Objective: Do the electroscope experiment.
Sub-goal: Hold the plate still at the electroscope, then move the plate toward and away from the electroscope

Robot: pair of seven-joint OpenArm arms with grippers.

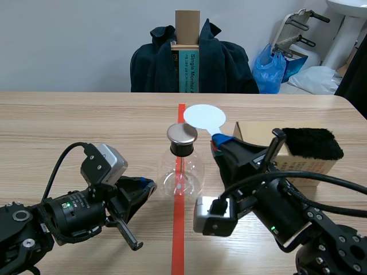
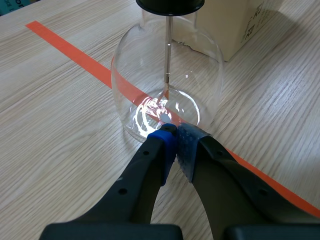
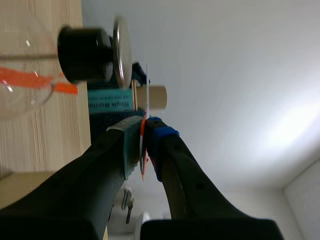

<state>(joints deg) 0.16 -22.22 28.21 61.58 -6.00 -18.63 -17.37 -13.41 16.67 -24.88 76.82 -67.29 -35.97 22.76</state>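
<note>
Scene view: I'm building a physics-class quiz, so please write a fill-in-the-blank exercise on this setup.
The flask stands on the ____ tape line.
The right tool is ____ on the white disc.
The black fur lies on the ____.
The left tool is shut on ____.
Missing: orange-red; shut; box; nothing.
</note>
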